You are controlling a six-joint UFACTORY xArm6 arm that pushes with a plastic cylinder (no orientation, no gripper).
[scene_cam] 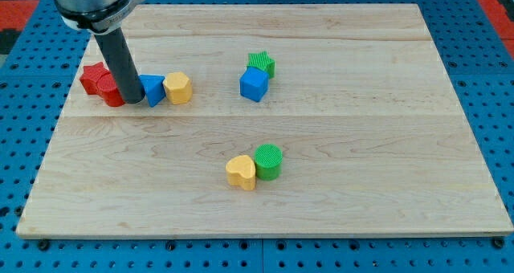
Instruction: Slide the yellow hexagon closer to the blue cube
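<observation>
My tip point(133, 101) rests on the wooden board point(361, 209) near its left edge, in the upper half, at the end of a straight dark rod; it grasps nothing and has no jaws to close. It sits wedged in a row of blocks. On the view's left of it, touching or nearly so, lies a red block point(111, 93), and behind that, closer to the left edge, a red star point(95, 77). Just to the tip's right lies a blue block point(152, 89), triangular as far as can be made out, partly hidden by the rod.

The yellow hexagon point(177, 87) lies right of that blue block, touching it, so the blue piece stands between the tip and the hexagon. The hexagon is in the board's upper left quarter.

The blue cube point(254, 84) lies well to the hexagon's right, near the board's middle and toward the top edge, with bare wood between them. A green star point(261, 63) touches the cube's upper side.

Lower down, near the middle toward the bottom edge, a yellow heart point(241, 173) and a green cylinder point(268, 161) sit pressed together, the heart on the left.
</observation>
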